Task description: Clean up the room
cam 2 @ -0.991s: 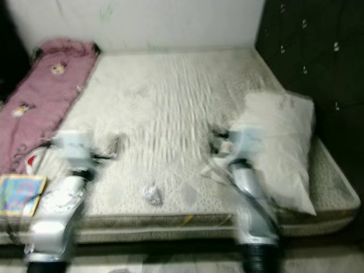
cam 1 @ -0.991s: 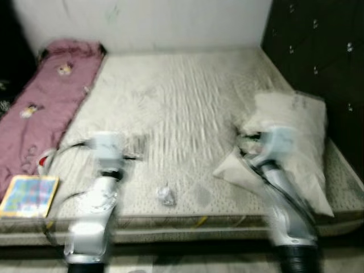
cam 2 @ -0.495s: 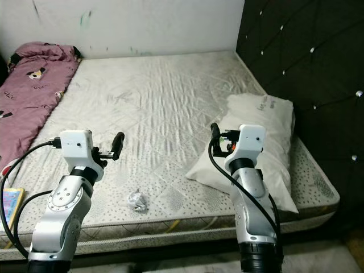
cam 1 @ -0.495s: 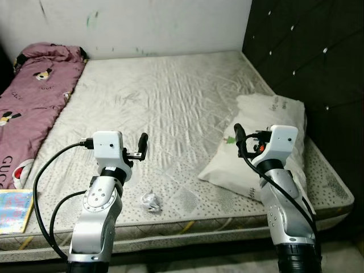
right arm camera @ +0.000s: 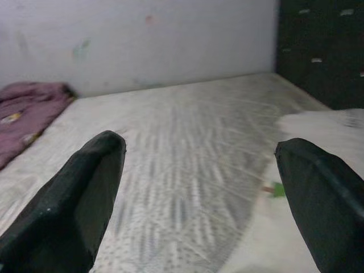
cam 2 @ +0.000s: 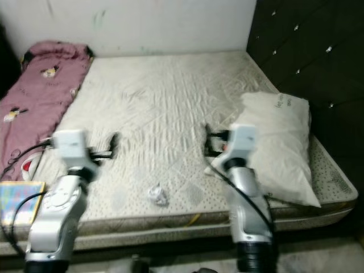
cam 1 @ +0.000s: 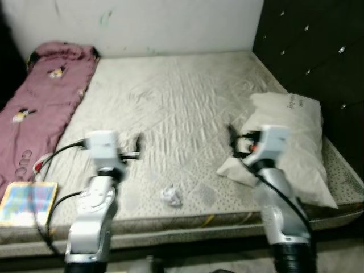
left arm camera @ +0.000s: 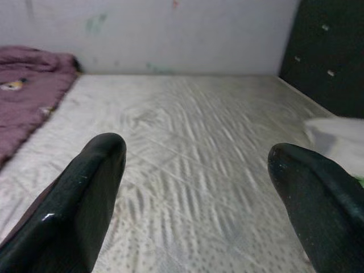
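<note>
Both tools spread, empty, raised over bed [cam 1: 182, 96]: left tool [left arm camera: 199, 170], right tool [right arm camera: 199, 170]. Crumpled paper [cam 1: 170, 195] near edge; pillow [cam 1: 296, 142] right.

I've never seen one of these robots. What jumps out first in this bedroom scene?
Two silver arms reach over a bare mattress, the left gripper and right gripper both open and empty. Between them, near the front edge, lies a crumpled wad. A white pillow lies by the dark headboard, a pink blanket on the far left.
</note>
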Robot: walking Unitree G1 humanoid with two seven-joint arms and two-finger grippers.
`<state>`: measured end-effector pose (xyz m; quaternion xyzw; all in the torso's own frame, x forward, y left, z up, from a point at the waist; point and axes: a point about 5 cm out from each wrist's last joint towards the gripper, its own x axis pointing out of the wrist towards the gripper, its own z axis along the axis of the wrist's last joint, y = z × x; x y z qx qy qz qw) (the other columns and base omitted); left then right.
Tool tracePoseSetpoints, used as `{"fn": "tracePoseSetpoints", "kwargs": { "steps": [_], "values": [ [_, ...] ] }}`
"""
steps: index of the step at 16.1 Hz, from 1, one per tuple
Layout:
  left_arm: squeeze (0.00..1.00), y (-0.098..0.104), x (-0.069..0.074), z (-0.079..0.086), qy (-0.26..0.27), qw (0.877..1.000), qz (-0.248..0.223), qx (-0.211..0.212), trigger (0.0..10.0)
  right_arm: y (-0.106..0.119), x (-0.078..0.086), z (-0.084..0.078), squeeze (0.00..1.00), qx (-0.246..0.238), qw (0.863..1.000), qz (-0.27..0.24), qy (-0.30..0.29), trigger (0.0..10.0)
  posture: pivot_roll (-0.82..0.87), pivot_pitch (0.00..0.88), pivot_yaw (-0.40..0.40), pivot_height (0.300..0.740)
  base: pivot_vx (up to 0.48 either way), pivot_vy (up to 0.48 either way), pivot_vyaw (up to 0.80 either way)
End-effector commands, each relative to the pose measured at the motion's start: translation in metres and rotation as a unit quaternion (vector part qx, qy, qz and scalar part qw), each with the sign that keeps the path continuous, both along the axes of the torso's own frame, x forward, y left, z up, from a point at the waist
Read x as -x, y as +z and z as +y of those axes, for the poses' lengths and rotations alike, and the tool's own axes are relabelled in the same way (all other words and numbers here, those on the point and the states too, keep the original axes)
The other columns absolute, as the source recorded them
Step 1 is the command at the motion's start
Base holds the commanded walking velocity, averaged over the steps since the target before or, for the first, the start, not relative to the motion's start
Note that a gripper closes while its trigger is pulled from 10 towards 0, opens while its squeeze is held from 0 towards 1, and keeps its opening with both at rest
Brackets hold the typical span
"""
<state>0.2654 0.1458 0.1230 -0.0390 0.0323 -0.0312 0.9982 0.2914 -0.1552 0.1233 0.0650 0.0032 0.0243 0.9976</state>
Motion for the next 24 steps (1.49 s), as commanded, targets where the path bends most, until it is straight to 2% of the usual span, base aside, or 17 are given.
{"fn": "tracePoseSetpoints", "kwargs": {
  "steps": [1, 4, 5, 7, 17, 21, 24],
  "values": [
    [0.00, 0.0043, -0.0028, 0.0069, 0.014, 1.000, -0.007, -0.009, 10.0, 0.0062, -0.0019, 0.0072, 0.00, -0.002, 1.000, -0.011, 0.011, 10.0, -0.01, 0.000, 0.008, 0.740, 0.000, 0.292, 0.00],
    [0.00, 0.0054, -0.0034, 0.0068, 0.018, 1.000, -0.013, -0.017, 10.0, 0.0062, -0.0019, 0.0087, 0.00, 0.000, 1.000, -0.012, 0.017, 10.0, -0.01, 0.000, 0.007, 0.740, 0.000, 0.000, 0.00],
    [0.00, 0.0047, -0.0038, 0.0074, 0.023, 1.000, -0.009, -0.006, 10.0, 0.0064, -0.0023, 0.0091, 0.00, 0.001, 1.000, -0.013, 0.019, 10.0, -0.01, 0.000, 0.009, 0.740, 0.000, 0.000, 0.72],
    [0.00, 0.0053, -0.0044, 0.0086, 0.028, 0.999, -0.011, -0.019, 10.0, 0.0066, -0.0027, 0.0094, 0.00, -0.001, 1.000, -0.014, 0.018, 10.0, -0.01, 0.000, 0.010, 0.740, 0.000, 0.000, 0.70],
    [0.00, 0.0047, -0.0054, 0.0065, 0.025, 0.999, -0.012, -0.022, 10.0, 0.0048, -0.0037, 0.0061, 0.00, -0.008, 1.000, -0.009, 0.008, 10.0, -0.01, 0.000, 0.009, 0.740, 0.000, 0.000, 0.00],
    [0.00, 0.0072, -0.0108, 0.0061, 0.026, 0.999, -0.019, -0.023, 10.0, 0.0065, -0.0075, 0.0071, 0.00, -0.021, 1.000, -0.012, 0.011, 10.0, -0.01, 0.000, 0.012, 0.740, 0.000, 0.000, 0.00],
    [0.00, 0.0065, -0.0109, 0.0113, 0.033, 0.999, -0.019, -0.027, 10.0, 0.0108, -0.0091, 0.0100, 0.00, -0.031, 0.999, -0.022, 0.016, 10.0, -0.01, 0.000, 0.018, 0.740, 0.000, 0.000, 0.00]
  ]
}}
